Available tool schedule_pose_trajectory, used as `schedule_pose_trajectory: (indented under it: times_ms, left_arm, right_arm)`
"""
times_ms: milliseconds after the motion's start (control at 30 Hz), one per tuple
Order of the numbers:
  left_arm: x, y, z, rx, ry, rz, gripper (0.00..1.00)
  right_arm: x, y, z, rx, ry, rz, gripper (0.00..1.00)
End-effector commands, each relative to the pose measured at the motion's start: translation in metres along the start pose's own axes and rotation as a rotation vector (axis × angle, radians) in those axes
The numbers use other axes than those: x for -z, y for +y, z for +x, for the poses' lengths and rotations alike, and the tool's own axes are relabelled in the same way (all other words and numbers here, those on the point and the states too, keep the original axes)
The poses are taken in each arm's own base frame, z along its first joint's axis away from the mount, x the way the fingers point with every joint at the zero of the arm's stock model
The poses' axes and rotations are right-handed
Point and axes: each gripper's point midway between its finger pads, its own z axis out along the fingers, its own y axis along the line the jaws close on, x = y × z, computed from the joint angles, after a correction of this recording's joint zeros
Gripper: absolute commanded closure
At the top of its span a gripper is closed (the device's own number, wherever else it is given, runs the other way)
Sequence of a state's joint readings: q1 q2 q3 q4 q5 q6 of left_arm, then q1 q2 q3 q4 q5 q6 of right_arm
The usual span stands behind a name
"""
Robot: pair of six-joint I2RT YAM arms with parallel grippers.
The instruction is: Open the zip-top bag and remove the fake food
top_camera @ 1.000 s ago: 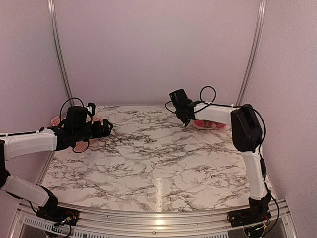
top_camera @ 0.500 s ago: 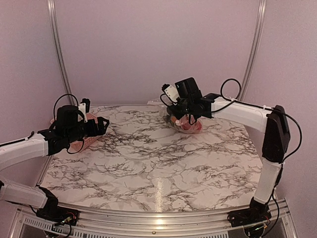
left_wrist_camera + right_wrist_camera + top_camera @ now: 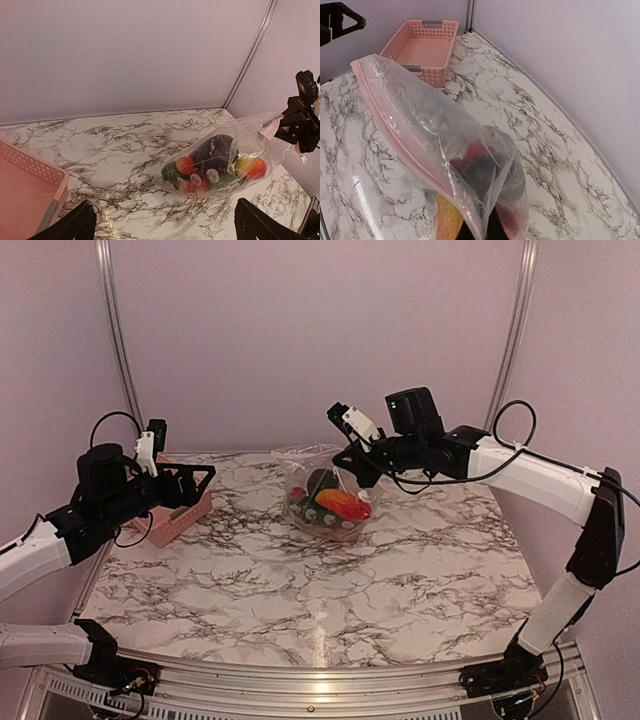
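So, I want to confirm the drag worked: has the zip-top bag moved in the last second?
Yes. The zip-top bag, with the right gripper jaws shut on it, has shifted left, away from the back right post, toward the table middle.

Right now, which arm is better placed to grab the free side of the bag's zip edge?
Left. The left gripper is open, empty and faces the zip-top bag. The right gripper is shut on one end of the bag's zip edge, so it is occupied.

Left arm and right arm: white links, black joints; thin black cables looping off.
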State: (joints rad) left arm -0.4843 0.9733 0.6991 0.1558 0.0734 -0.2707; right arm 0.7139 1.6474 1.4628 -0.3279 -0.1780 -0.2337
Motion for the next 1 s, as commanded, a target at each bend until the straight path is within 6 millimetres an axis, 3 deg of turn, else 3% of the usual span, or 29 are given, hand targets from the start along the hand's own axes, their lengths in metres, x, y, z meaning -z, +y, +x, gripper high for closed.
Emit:
schedule_pose_trajectory:
  times_ms: [0,133,333,567,700,967]
  left_arm:
    - [0.028,-0.041,-0.029,-0.071,-0.08,0.173,0.01]
    - [0.042,-0.072,-0.038,-0.147,-0.085,0.275,0.01]
    - [0.052,-0.108,-0.035,-0.37,-0.062,0.361,0.01]
    - [0.054,-0.15,-0.002,-0.688,-0.003,0.491,0.05]
    - [0.054,-0.169,0.002,-0.793,-0.028,0.528,0.09]
    - [0.037,-0.194,0.008,-0.905,-0.034,0.554,0.43]
  right_arm:
    - [0.034,0.044,-0.043,0.012,-0.158,-0.239,1.0]
    - [0.043,0.064,-0.05,0.007,-0.172,-0.366,1.0]
    - [0.057,0.083,-0.053,-0.016,-0.179,-0.493,1.0]
    - [0.058,0.098,-0.039,-0.039,-0.14,-0.589,1.0]
    - [0.058,0.103,-0.037,-0.044,-0.135,-0.629,1.0]
    - [0.055,0.109,-0.032,-0.057,-0.121,-0.676,1.0]
